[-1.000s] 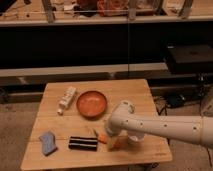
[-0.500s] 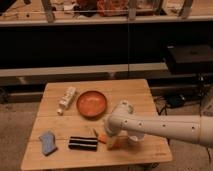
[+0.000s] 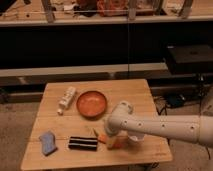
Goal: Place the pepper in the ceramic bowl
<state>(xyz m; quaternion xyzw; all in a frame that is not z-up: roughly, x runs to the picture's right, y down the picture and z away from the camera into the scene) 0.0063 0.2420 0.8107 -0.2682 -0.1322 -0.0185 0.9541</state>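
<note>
A dim workshop is surrounding a small wooden table (image 3: 135, 95), with dark shelving running behind it and cluttered racks above. The gripper (image 3: 116, 141) is hanging low over the table's near edge, right of centre, its lower end down at the board; how its fingers are set I cannot tell, since the arm's white wrist is covering them. Just beside it to the left, the pepper (image 3: 100, 136) is lying flat on the wood, its pale greenish-yellow stem end pointing up and left; whether the gripper is touching it is not clear. That closeness is suggesting the arm is reaching down to take the pepper rather than carrying it. The ceramic bowl (image 3: 92, 104) is sitting further back near the table's middle, apart from the pepper, open and ready to receive it. A black striped block (image 3: 83, 143) is resting left of the pepper, a blue cloth-like object (image 3: 48, 142) near the left edge, and a pale bottle (image 3: 66, 99) is lying beside the bowl's left rim.
</note>
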